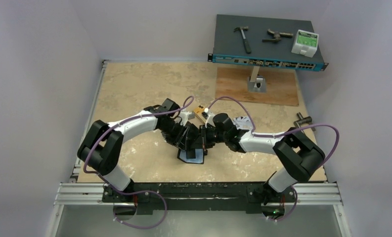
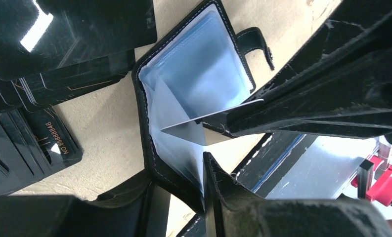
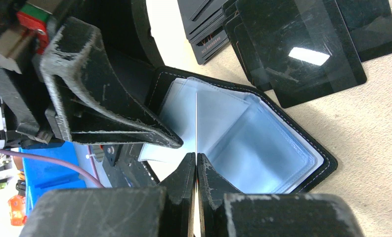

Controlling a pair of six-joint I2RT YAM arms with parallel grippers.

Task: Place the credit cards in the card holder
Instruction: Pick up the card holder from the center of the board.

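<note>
Two robot arms meet over an open black card holder (image 2: 142,116) lying on a beige stone-patterned table (image 1: 134,89). The holder's clear bluish sleeves face up and its snap tab (image 2: 257,40) lies at the far edge.

The right gripper (image 3: 196,159) has its jaws pressed together on a thin silver-grey credit card (image 2: 194,129), held on edge. The card's free corner points down into the sleeves near the holder's fold.

The left gripper (image 2: 179,170) has its jaws apart, one on each side of the holder's near edge, with cover and sleeves between them. Whether they are pinching it cannot be told.

Loose dark glossy cards (image 3: 302,54) lie fanned on the table just beside the holder.
</note>
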